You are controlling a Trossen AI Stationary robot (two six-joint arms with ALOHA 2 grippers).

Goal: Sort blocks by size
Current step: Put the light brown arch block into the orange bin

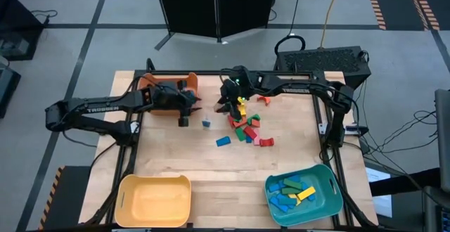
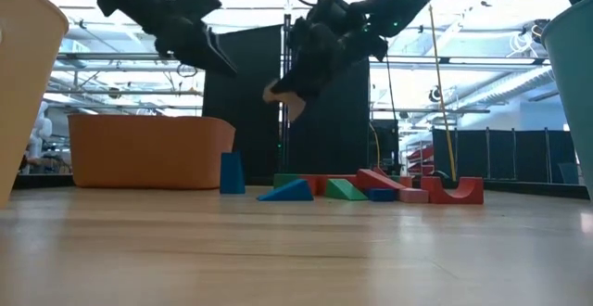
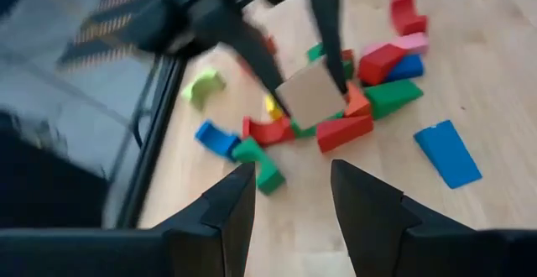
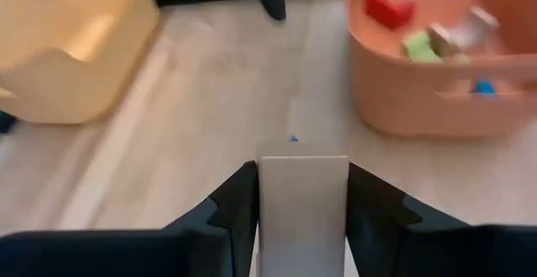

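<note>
Two bins hold sorted blocks
Orange bin point(image 1: 184, 83), far-left: a few blocks; teal bin point(image 1: 325, 190), near-right corner: blue, green and yellow ones; yellow bin point(image 1: 156, 200) bare. Right gripper point(image 1: 226, 103) clamps a plain block point(image 4: 303, 206); left gripper point(image 1: 184, 119) parted, holding nothing; loose blocks point(image 1: 246, 128) mid-table

Wooden table point(image 1: 211, 169), three bins point(image 1: 155, 200), scattered blocks point(image 1: 246, 128)

The high view looks straight down on the whole pale wooden worktop point(image 1: 176, 158); the low view sits at worktop level, facing the far edge. Each wrist view looks past dark fingers; high and low views share the orange plastic bin point(image 1: 169, 91) point(image 2: 148, 150).
</note>
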